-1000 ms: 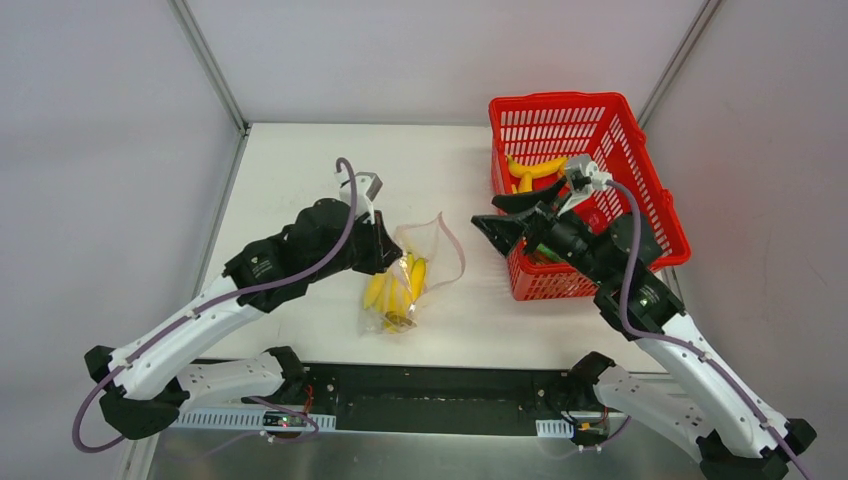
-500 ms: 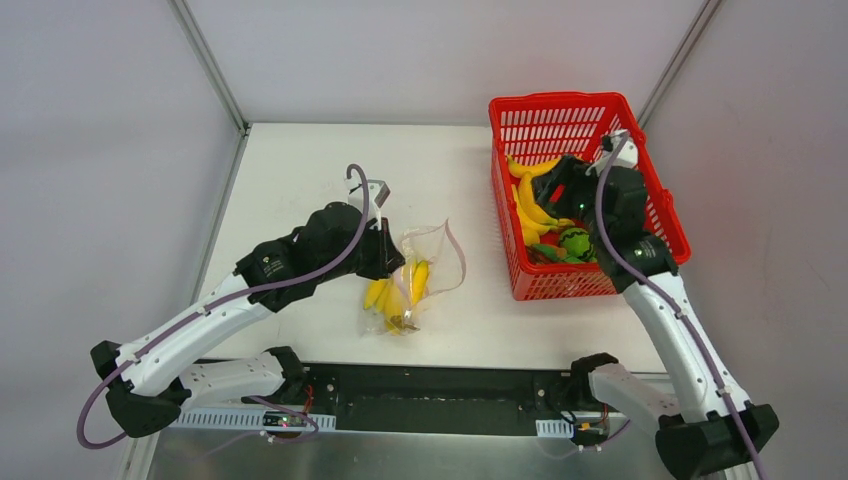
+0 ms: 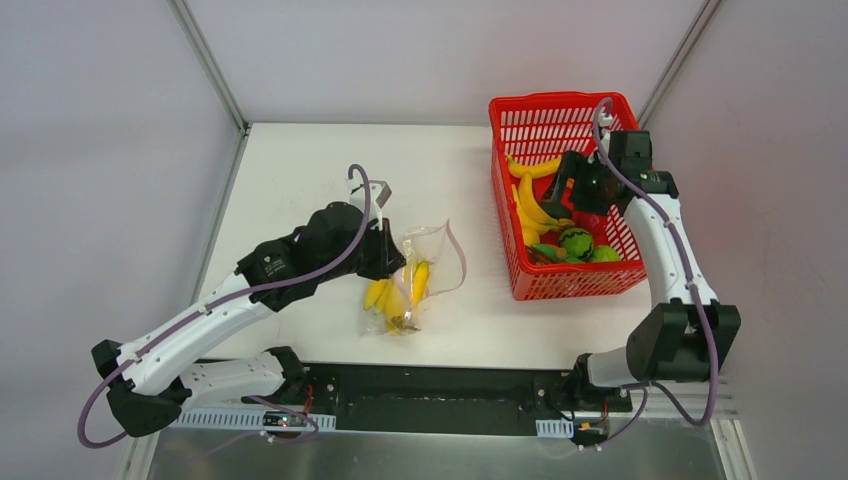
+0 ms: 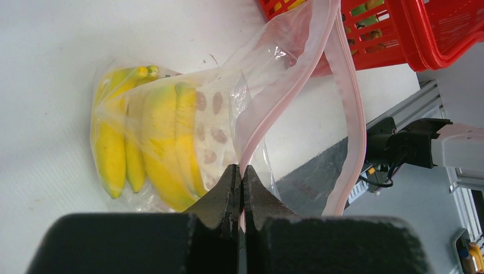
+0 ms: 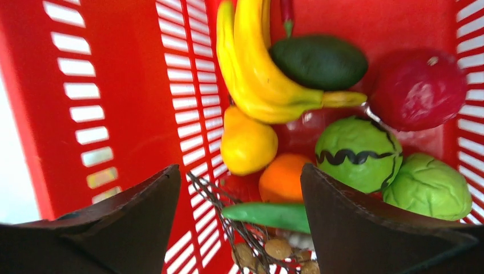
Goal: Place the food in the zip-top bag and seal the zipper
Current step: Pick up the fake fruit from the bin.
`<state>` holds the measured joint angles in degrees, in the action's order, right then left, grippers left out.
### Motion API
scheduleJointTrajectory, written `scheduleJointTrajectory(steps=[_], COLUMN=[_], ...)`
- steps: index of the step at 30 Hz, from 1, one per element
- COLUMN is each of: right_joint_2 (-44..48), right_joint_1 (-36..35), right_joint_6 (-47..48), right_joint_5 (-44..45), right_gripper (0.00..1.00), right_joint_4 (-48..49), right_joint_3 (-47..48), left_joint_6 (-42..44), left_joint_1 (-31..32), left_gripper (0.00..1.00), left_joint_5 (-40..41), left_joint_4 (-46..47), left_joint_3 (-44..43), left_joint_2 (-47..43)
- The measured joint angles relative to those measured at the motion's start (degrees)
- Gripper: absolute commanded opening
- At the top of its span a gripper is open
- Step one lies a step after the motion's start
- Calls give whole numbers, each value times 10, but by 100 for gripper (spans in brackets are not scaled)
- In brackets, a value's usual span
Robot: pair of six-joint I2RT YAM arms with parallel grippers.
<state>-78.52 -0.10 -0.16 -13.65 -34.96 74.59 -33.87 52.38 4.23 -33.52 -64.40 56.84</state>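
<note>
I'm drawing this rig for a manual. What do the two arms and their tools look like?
Both the left arm and right arm have white links with bulky black joints and a thin purple cable looped alongside. The left tool and right tool have black, wedge-shaped fingers tapering to points.

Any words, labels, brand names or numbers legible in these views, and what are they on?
None can be read.
The zip-top bag carries only brownish dots.
The red basket shows no label.
A small pale mark on the left arm is too small to read.
</note>
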Motion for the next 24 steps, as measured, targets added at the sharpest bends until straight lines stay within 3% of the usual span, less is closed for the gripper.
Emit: scheduleJointTrajectory(steps=[6,10,16,24], right_joint_2=[-54,-52,-72,-196], right_joint_1=[0,0,0,0], right_joint_6=[90,130,118,141], right_joint_5=[-50,-57,-36,-63], right_gripper=[83,84,83,84], right_joint_4=[-102,-117,-24,69], right_joint_3=[21,8,-9,0], left_joint_6=[0,1,1,0], left_joint_1=[0,0,0,0], left_gripper=[0,0,0,0], left_joint_5=[-1,-3,-7,-6], left_joint_4=[0,0,0,0], left_joint_3=[0,0,0,-1], left_joint_2=[0,5,19,27])
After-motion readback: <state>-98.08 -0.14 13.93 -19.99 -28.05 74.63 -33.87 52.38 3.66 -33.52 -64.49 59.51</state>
